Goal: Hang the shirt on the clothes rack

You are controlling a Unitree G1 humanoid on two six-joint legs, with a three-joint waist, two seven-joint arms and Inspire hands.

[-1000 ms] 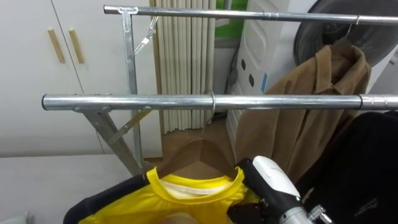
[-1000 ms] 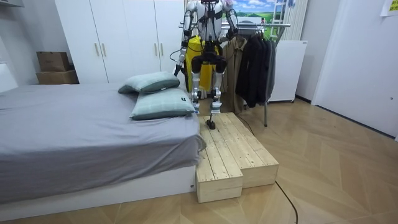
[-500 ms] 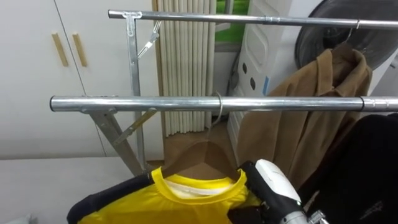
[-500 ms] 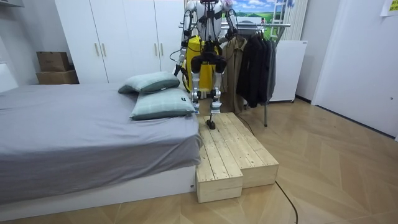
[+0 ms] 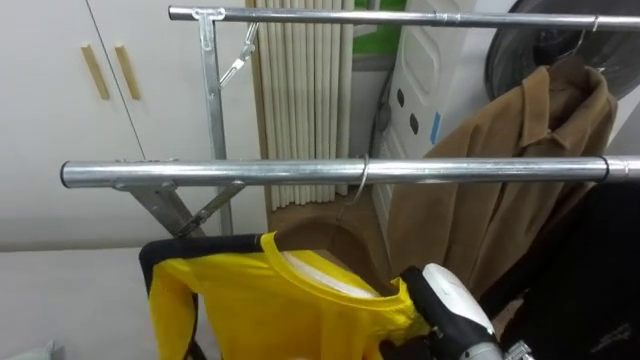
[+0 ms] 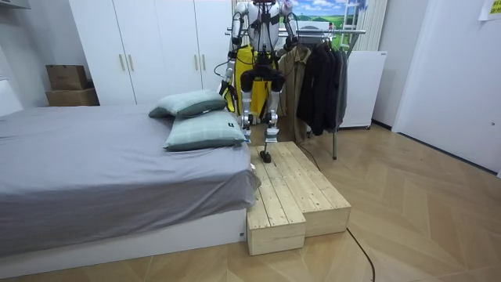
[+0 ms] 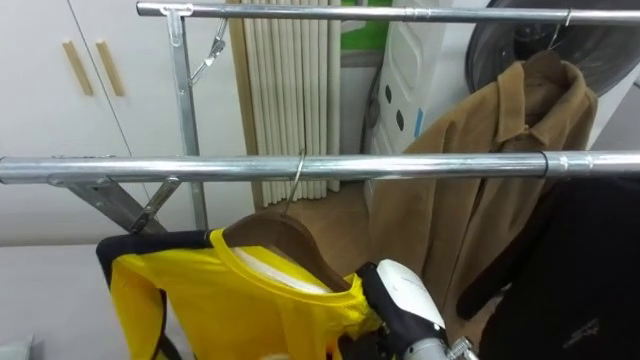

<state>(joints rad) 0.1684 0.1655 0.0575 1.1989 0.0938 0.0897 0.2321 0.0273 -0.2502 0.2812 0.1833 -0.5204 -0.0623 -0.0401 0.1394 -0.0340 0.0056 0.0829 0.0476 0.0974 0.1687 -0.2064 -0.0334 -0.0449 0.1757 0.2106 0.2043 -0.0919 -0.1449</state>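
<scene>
The right hand [image 5: 452, 302] is nearest, low in the view, its back turned up, touching the lower shoulder of the yellow shirt [image 5: 270, 310]. Whether it grips the cloth I cannot tell, because the shirt hides its underside. The shirt sits on a wooden hanger [image 5: 330, 240] just above and left of the hand, and the hook [image 5: 362, 178] is over the near rail [image 5: 220, 173]. I judge the step is the release: let go slowly, without pulling down, so the tilted hanger levels and does not slide toward the brown coat [image 5: 500, 170] behind.
</scene>
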